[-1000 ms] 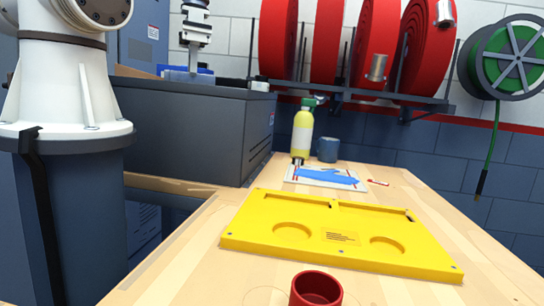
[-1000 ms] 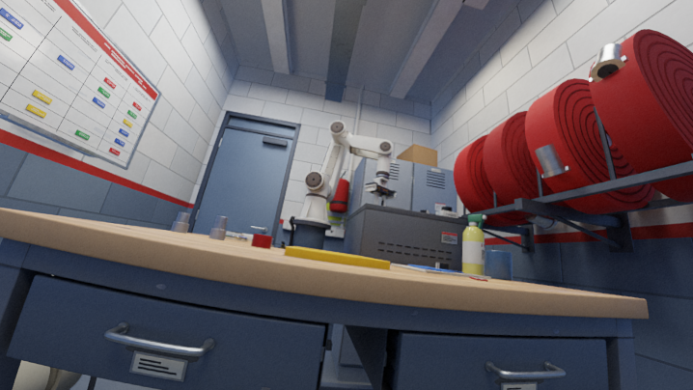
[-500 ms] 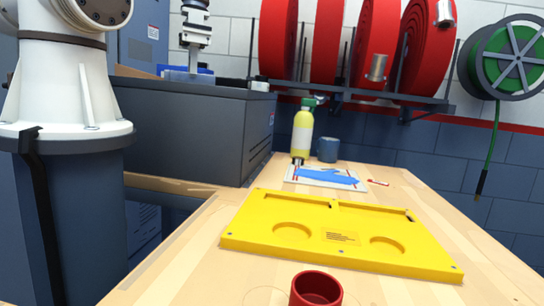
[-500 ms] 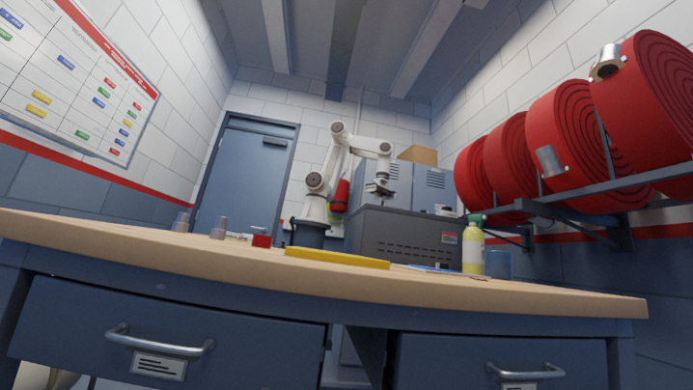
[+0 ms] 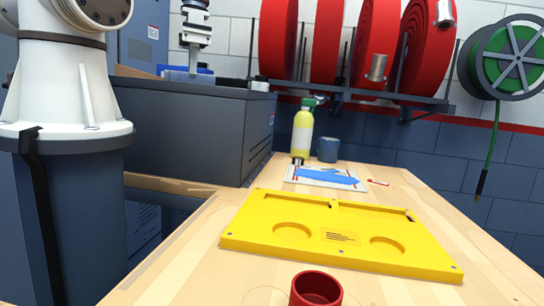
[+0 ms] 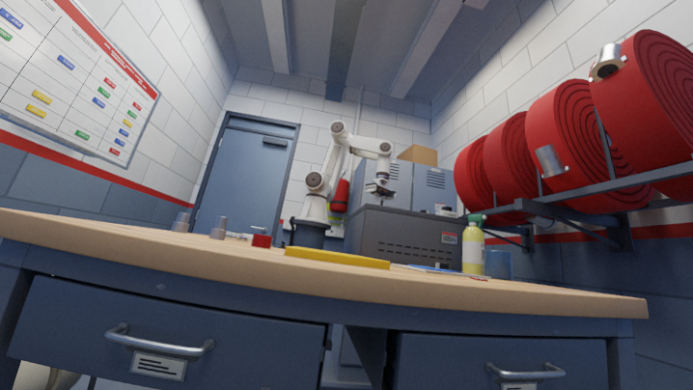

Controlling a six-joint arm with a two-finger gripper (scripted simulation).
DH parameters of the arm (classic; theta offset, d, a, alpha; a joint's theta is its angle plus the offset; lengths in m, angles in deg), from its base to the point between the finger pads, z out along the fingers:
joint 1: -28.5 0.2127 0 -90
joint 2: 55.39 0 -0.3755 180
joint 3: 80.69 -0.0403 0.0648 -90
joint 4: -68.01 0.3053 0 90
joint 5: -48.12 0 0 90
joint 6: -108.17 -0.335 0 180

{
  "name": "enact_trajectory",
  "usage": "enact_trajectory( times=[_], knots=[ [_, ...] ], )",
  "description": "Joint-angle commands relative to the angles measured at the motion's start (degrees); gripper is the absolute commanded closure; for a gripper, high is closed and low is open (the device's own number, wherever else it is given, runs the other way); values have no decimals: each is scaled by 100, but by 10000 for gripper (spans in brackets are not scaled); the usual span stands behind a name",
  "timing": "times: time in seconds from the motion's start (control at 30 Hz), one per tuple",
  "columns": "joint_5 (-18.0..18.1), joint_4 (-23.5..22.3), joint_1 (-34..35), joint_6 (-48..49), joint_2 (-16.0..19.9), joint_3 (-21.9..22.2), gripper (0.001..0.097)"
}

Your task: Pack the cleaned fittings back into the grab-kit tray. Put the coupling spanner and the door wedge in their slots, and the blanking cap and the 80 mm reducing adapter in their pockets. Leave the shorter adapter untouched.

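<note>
My gripper hangs above the top of the grey cabinet, far behind the bench, and whether its fingers are open or closed cannot be told from here. The yellow grab-kit tray lies flat on the wooden bench with its two round pockets and two long slots holding nothing. The red blanking cap stands open side up on the bench in front of the tray. Two grey adapters stand further along the bench.
A blue mug and a yellow spray bottle stand behind the tray, beside a white card with a blue shape. Red hose rolls sit on a wall rack above. My arm's pedestal stands left of the bench.
</note>
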Motion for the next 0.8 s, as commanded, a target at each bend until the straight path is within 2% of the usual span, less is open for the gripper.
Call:
enact_trajectory(
  times=[0.0, 0.33, 0.77],
  knots=[
    [-3, -3, -1, 0, -4, 6, 761],
    [-5, -5, -1, 0, -4, 4, 961],
    [-23, -5, -1, 0, -10, 17, 966]
  ],
)
